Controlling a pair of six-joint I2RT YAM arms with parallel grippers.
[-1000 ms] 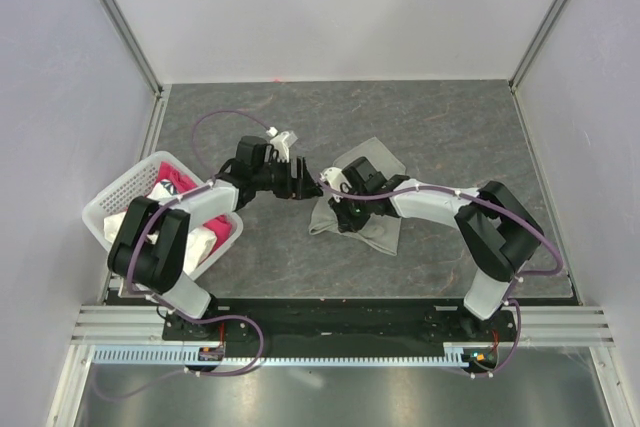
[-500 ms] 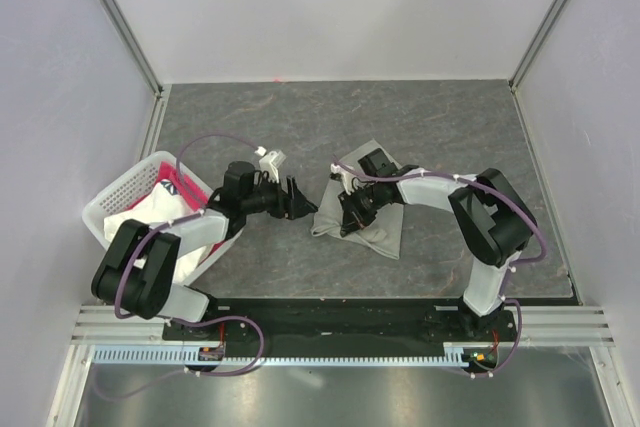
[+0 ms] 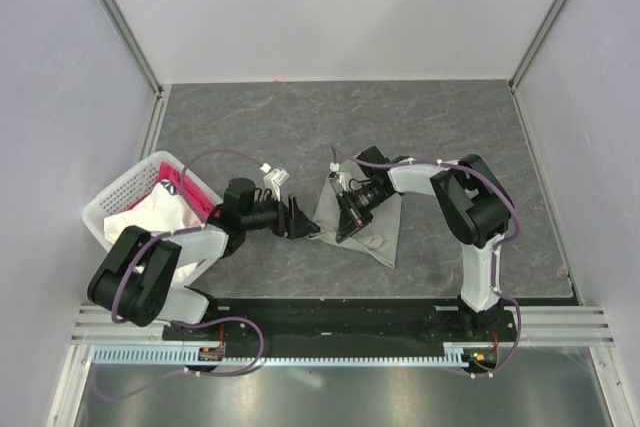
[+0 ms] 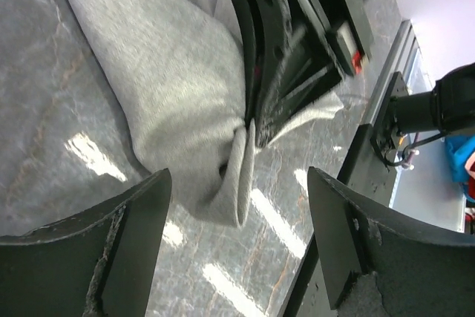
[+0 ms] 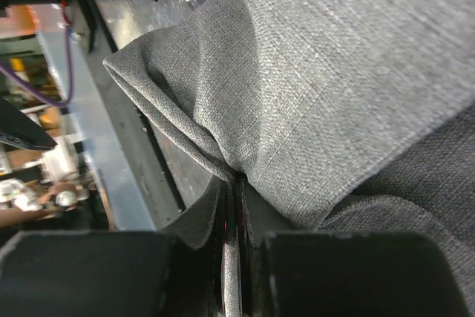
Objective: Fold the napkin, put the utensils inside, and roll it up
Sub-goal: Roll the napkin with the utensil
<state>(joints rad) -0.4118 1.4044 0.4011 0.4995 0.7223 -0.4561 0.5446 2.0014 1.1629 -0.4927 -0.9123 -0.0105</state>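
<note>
The grey-green napkin (image 3: 380,232) lies bunched on the dark table (image 3: 450,127), just right of centre. My right gripper (image 3: 347,219) is shut on a fold at the napkin's left edge. In the right wrist view the cloth (image 5: 334,72) runs straight into the pinched jaws of the gripper (image 5: 234,183). My left gripper (image 3: 298,219) stands open just left of the napkin, low over the table. In the left wrist view the gripper (image 4: 239,187) has its fingers on either side of a cloth (image 4: 171,94) corner without touching it, and the right gripper (image 4: 289,42) is beyond. No utensils are in view.
A white basket (image 3: 110,197) stands at the left edge of the table, holding a pink cloth (image 3: 185,185) and a white cloth (image 3: 150,209). The left arm's purple cable (image 3: 215,157) loops above it. White walls enclose the table on three sides.
My left gripper has come nearer, up to the napkin's edge, and has opened slightly. The right gripper has drawn the pinched fold towards the near side, and its elbow has swung inward.
</note>
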